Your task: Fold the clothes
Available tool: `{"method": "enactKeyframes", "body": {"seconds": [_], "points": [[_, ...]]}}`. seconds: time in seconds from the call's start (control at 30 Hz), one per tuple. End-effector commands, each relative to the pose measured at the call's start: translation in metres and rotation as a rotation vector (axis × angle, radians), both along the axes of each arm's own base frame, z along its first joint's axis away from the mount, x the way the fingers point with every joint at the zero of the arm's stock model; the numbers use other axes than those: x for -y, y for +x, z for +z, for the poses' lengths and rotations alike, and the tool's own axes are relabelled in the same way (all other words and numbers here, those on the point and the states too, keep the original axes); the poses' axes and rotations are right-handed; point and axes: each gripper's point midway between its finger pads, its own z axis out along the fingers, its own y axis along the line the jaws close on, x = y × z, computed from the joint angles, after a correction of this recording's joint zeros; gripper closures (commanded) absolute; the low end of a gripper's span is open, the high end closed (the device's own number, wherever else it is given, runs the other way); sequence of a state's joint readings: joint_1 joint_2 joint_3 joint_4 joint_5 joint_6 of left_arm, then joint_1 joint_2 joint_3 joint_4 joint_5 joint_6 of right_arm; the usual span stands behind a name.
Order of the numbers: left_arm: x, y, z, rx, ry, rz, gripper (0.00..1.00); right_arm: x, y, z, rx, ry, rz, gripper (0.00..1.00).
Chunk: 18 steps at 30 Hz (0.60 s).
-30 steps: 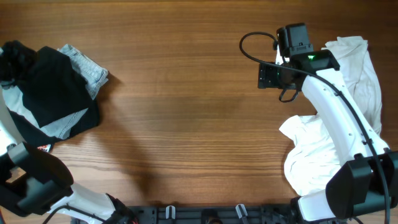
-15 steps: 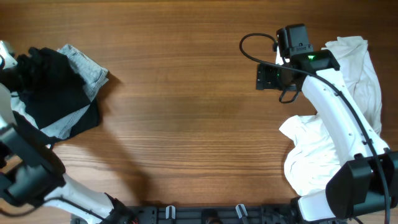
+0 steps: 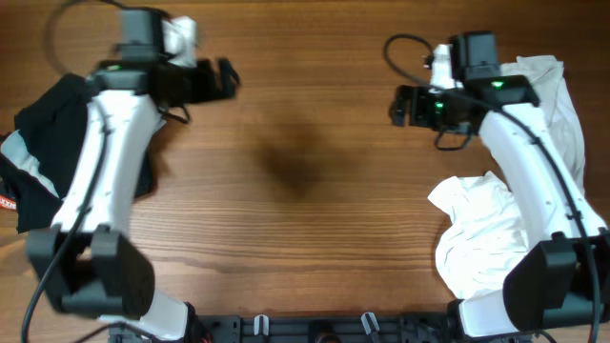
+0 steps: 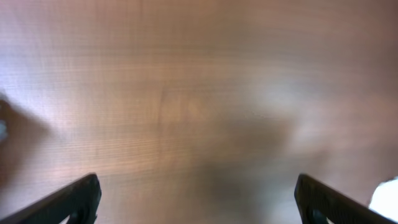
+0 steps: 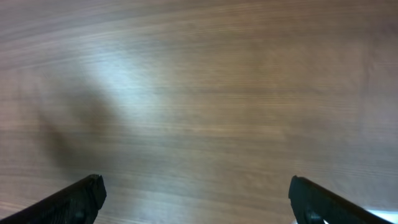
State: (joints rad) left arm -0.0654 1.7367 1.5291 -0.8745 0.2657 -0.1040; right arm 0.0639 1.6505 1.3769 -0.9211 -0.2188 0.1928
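Leftward no longer, our left arm now reaches over the bare table (image 3: 305, 238). The left gripper (image 3: 229, 79) and right gripper (image 3: 396, 106) both gape empty. The black top (image 3: 43, 124) lies bunched at 9 o'clock. We should pinch one single edge there and drag it to centre.

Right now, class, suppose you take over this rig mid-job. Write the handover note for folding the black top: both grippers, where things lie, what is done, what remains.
Left gripper: open, empty, above bare table, to the right of the top.
Right gripper: open, empty, above bare wood beside the white garment.
Black top: crumpled heap at the table's left edge, partly hidden under the left arm.
Done: no neat fold shows.
Left: probably bring the top to the centre, spread it flat, then fold sleeves and body.
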Motion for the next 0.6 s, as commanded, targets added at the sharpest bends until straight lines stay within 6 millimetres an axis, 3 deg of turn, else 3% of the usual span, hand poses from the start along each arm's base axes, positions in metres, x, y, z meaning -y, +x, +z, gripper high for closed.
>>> {"method": "enactKeyframes", "body": {"seconds": [0.0,0.03,0.07,0.27,0.33,0.43,0.57], "points": [[-0.021,-0.039,-0.05,-0.243,0.218,0.039,0.0,0.019,-0.025,-0.004,-0.104,0.037,0.008,0.0],[-0.041,-0.075,-0.056,-0.425,0.197,0.184,0.0,0.029,-0.055,-0.012,-0.23,0.01,-0.006,0.0],[-0.054,-0.091,-0.057,-0.508,0.185,0.272,0.0,0.03,-0.063,-0.013,-0.264,0.009,-0.009,0.0],[-0.074,-0.131,-0.048,-0.64,0.277,0.296,0.0,0.028,-0.09,-0.007,-0.358,0.017,-0.034,0.0],[-0.073,-0.135,-0.039,-0.619,0.273,0.298,0.0,0.028,-0.093,0.002,-0.332,0.017,-0.034,0.0],[-0.073,-0.141,-0.016,-0.486,0.248,0.316,0.0,0.028,-0.095,0.036,-0.177,0.019,-0.054,0.0],[-0.068,-0.155,0.017,-0.214,0.213,0.323,0.0,0.028,-0.1,0.08,0.145,0.022,-0.062,0.0]]}}
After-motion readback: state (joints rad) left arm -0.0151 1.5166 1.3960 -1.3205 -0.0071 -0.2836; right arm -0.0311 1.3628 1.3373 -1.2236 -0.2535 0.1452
